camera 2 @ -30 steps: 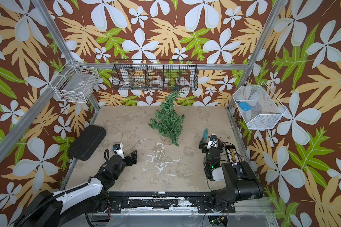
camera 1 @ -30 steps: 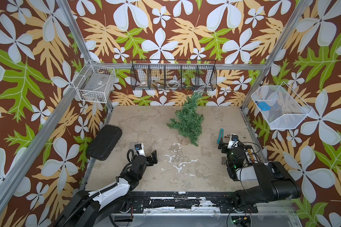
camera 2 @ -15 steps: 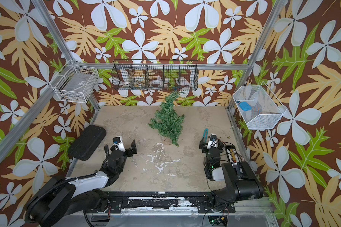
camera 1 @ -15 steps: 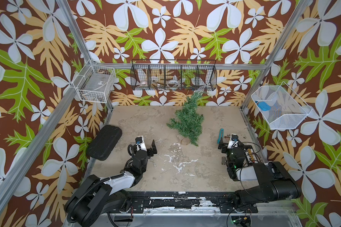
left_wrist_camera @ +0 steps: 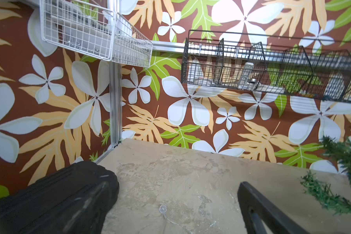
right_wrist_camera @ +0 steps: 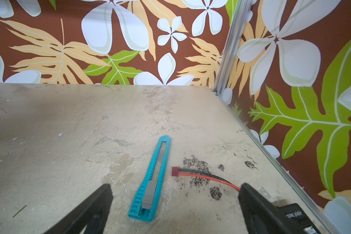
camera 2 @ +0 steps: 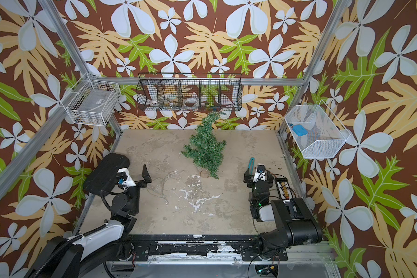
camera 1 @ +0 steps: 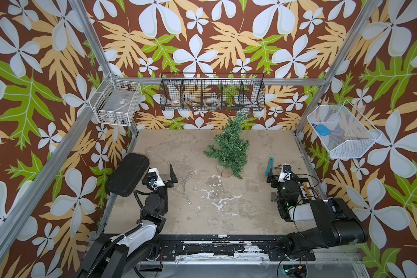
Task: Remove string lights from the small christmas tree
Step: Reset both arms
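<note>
The string lights (camera 1: 185, 183) lie off the small christmas tree (camera 1: 229, 149) as a loose tangle of thin pale wire on the table (camera 1: 258, 216), between the tree's tan base and the left pincer (left_wrist_camera: 170, 210). One clear bulb and a run of wire show between that pincer's fingers in the left wrist view. The tree carries bare green needle branches, and its tip points toward the black wire basket (camera 1: 212, 92) on the back wall. Whether it stands plumb or leans cannot be told. The left pincer is spread wide and holds nothing, with a black pad (camera 1: 128, 174) just beside it at the table's left edge. The right pincer (right_wrist_camera: 175, 186) is also spread and holds nothing, low near the right edge, with a teal utility knife (right_wrist_camera: 152, 182) and a red-and-black lead (right_wrist_camera: 203, 175) ahead of it. The table's middle and front are open, scuffed beige. Floral wallpaper covers all walls.
</note>
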### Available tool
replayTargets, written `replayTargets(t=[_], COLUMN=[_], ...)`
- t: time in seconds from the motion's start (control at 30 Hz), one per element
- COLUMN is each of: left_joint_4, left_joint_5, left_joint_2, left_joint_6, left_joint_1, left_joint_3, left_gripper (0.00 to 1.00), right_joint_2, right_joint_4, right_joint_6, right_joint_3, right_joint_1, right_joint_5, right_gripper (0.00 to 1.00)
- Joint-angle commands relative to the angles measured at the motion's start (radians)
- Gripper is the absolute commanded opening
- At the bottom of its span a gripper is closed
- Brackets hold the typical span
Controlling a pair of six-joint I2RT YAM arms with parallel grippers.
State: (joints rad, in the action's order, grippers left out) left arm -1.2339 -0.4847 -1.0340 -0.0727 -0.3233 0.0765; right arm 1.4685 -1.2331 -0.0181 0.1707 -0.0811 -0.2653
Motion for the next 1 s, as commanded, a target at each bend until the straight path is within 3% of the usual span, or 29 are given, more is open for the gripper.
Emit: replayTargets(t=[0.0, 0.07, 0.2, 0.4, 0.47, 0.63, 0.67, 0.73, 0.8, 0.9, 0.97], left_joint_4=[0.015, -0.032, 0.048, 0.112, 0.005, -0.272, -0.303, -0.272, -0.381, -0.112, -0.178], left_joint_5=[0.042, 0.071, 0.132, 0.183, 0.179, 0.099, 0.048, 0.062, 0.046, 0.072, 0.067], left_joint_2=[-0.071, -0.132, -0.149, -0.094, -0.157, -0.378, -0.389, -0.384, -0.487, -0.407, -0.436], left_joint_6=[-0.105, -0.093, -0.087, -0.031, 0.017, -0.029, 0.0, 0.066, 0.037, 0.108, 0.093], left_joint_1=[0.04, 0.074, 0.092, 0.091, 0.09, 0.088, 0.092, 0.125, 0.133, 0.164, 0.171], left_joint_3=[0.008, 0.016, 0.067, 0.026, -0.022, -0.03, -0.037, -0.047, -0.025, 0.042, 0.037], left_gripper=[1.0, 1.0, 1.0, 1.0, 1.0, 1.0, 1.0, 1.0, 1.0, 1.0, 1.0], right_joint_2=[-0.001, -0.001, -0.002, 0.0, 0.0, 0.001, 0.0, 0.001, 0.001, 0.0, 0.0], right_joint_4=[-0.023, -0.023, -0.023, -0.024, -0.023, -0.023, -0.023, -0.024, -0.023, -0.023, -0.022], right_joint_6=[0.006, 0.006, 0.006, 0.006, 0.006, 0.006, 0.006, 0.006, 0.006, 0.007, 0.006], right_joint_3=[0.003, 0.003, 0.003, 0.003, 0.002, 0.003, 0.003, 0.003, 0.003, 0.003, 0.003], right_joint_1=[0.0, 0.0, 0.0, 0.0, 0.0, 0.0, 0.0, 0.0, 0.0, 0.0, 0.0], right_joint_5=[-0.001, -0.002, -0.002, -0.001, -0.001, -0.001, -0.001, -0.002, -0.002, -0.002, -0.001], right_gripper=[1.0, 1.0, 1.0, 1.0, 1.0, 1.0, 1.0, 1.0, 1.0, 1.0, 1.0])
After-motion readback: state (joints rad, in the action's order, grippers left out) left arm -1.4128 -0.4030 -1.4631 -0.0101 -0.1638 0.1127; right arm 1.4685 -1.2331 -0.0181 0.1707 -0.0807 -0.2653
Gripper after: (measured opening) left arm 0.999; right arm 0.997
